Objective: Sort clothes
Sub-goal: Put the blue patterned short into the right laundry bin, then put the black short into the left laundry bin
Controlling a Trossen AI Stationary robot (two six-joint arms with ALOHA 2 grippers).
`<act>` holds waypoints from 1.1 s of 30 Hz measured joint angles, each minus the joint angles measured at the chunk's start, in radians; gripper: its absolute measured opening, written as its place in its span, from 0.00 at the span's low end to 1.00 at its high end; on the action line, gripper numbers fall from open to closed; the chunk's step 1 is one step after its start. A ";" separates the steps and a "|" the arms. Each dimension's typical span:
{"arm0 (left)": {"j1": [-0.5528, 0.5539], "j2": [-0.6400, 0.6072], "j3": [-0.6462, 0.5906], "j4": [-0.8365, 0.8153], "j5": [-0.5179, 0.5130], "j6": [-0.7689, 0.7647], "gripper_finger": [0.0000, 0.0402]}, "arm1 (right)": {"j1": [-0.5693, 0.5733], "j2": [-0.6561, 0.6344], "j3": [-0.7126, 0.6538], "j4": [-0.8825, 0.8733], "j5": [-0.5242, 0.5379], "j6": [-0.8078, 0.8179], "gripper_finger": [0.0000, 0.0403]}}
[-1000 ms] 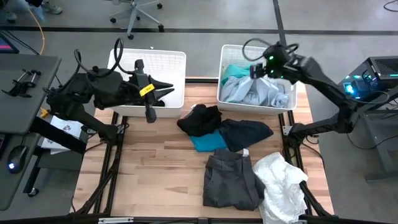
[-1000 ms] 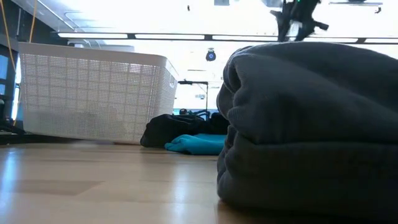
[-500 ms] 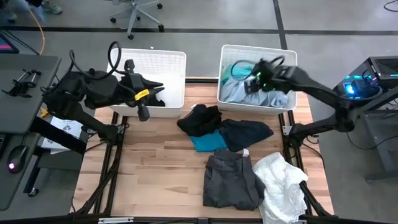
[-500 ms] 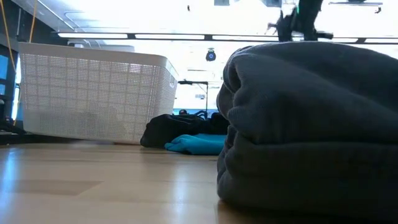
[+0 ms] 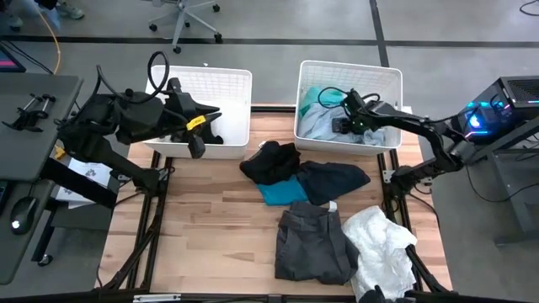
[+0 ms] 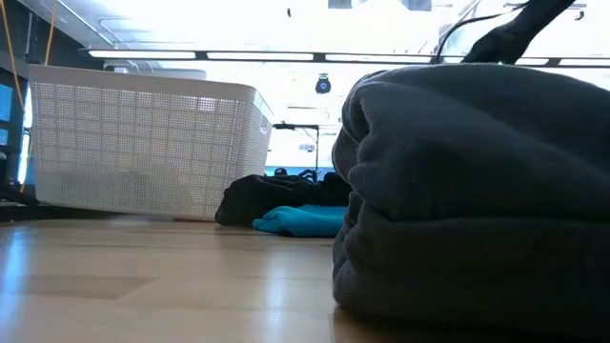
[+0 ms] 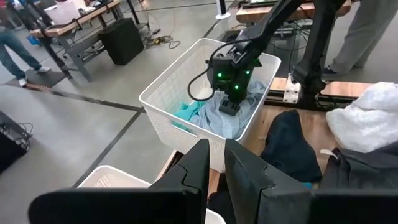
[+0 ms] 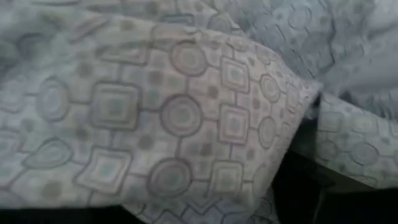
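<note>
My right gripper [image 5: 341,124] is down inside the right white basket [image 5: 349,71], against the pale grey-blue patterned garment [image 8: 186,112] that lies there beside a teal one [image 5: 318,94]; it also shows in the left wrist view [image 7: 229,104]. My left gripper [image 7: 217,168] is shut and empty above the near side of the left white basket [image 5: 223,84]. On the table lie a black garment [image 5: 271,162], a navy one [image 5: 337,179], a teal one [image 5: 282,194], a dark grey one [image 5: 312,244] and a white one [image 5: 383,248].
Both baskets stand at the table's far edge. The loose garments fill the table's middle and near right; bare wood [image 5: 210,227] shows on the near left. In the low view the dark grey garment [image 6: 477,191] blocks the right half. People stand beyond the table [image 7: 12,43].
My right gripper has come down from above the right basket's far part into the basket, onto the pale grey-blue garment, moving toward the table's near edge. My left gripper has drawn back a little toward the table's left and far edges.
</note>
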 joint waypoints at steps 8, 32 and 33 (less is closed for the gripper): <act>0.004 -0.010 0.001 0.044 -0.009 0.019 0.10 | 0.005 -0.052 0.342 -0.330 0.014 -0.112 0.53; 0.174 -0.011 -0.095 -0.020 0.026 0.079 0.10 | 1.334 -0.189 0.342 -0.389 -0.394 0.624 0.53; 0.174 -0.013 -0.112 -0.019 0.038 0.072 0.10 | 1.357 -0.179 0.312 -0.390 -0.429 0.658 0.53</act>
